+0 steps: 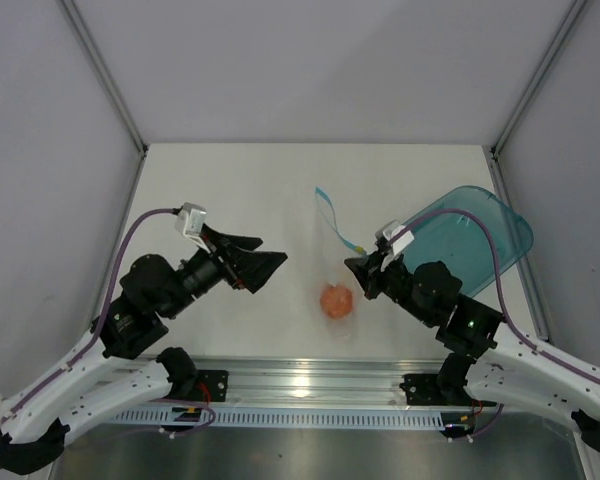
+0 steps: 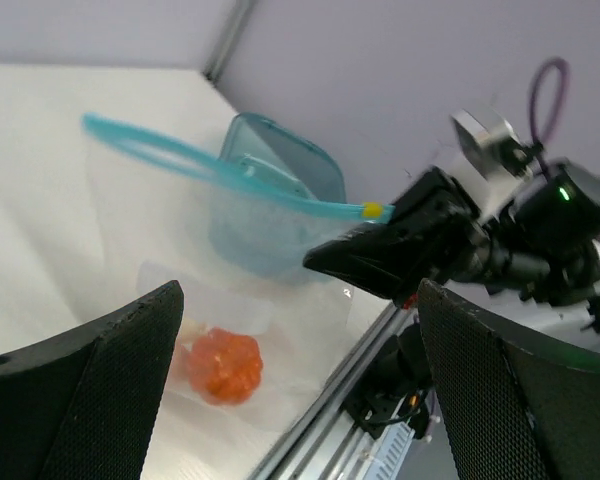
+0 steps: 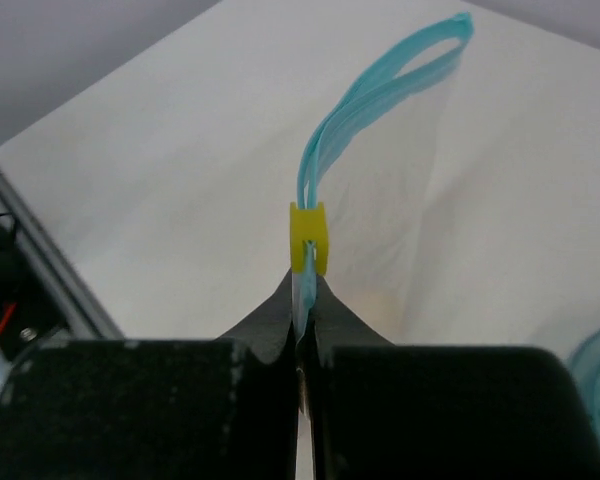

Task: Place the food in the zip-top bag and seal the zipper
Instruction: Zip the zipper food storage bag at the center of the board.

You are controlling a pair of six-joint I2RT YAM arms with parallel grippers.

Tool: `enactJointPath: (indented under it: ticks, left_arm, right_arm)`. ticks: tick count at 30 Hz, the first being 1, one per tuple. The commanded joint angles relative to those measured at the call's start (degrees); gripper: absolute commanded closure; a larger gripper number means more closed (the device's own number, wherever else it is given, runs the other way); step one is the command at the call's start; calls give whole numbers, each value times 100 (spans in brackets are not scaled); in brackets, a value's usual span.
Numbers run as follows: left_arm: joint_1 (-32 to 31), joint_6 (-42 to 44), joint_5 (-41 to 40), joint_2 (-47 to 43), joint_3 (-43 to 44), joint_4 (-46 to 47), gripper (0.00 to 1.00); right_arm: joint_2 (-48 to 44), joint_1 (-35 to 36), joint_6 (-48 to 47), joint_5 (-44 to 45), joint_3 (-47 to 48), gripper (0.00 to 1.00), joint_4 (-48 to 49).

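The clear zip-top bag (image 1: 338, 262) hangs from its teal zipper (image 1: 330, 218), with its lower part resting on the table. My right gripper (image 1: 355, 268) is shut on the zipper's end, just behind the yellow tab (image 3: 307, 238). Beyond the tab the two teal strips (image 3: 380, 100) stand apart in a loop. The orange-red food (image 1: 336, 300) lies low in the bag, seen through the plastic. A pale cream piece (image 2: 192, 328) peeks out beside the orange lump (image 2: 223, 365). My left gripper (image 1: 272, 249) is open left of the bag with nothing between its fingers (image 2: 90, 390).
A translucent teal container (image 1: 475, 232) lies at the right, behind the right arm. The metal rail (image 1: 300, 385) with both arm bases runs along the near edge. Grey walls close in the table on the left, right and back.
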Motion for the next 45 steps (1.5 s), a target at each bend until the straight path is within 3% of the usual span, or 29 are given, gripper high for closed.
enactJointPath:
  ticks: [1,7,12,22,29,34,35,37,39,45]
  left_arm:
    - [-60,1366,1129,44,-79,963,0]
    - [-192,2185,2325,34,-18,1421,1]
    - [-227,2704,3055,315,526,825,1]
    - [-236,2714,4163,1124,527,384,4]
    - [-236,2678,4453,1485,264,226,25]
    - [-236,2705,4541,1678,281,15,60]
    - [-236,2705,4515,1669,272,-2,74]
    - [-236,2705,4524,1626,219,-2,83]
    - [-236,2688,4559,1608,193,-29,99]
    - [-236,2600,4313,1511,246,-328,99]
  right_arm:
    - [-12,-559,133,-2540,561,100,-893]
    - [489,-736,273,-4405,1203,100,-1228]
    - [674,-736,590,-5427,1344,100,-983]
    - [841,-851,775,-5780,1055,100,-728]
    - [893,-956,749,-5771,1001,100,-701]
    - [876,-1035,696,-5622,1019,100,-797]
    - [876,-1096,705,-5587,1019,100,-841]
    - [876,-1141,740,-5561,1028,100,-903]
    - [867,-1184,757,-5526,1028,100,-973]
    - [736,-1220,731,-5543,958,74,-1140]
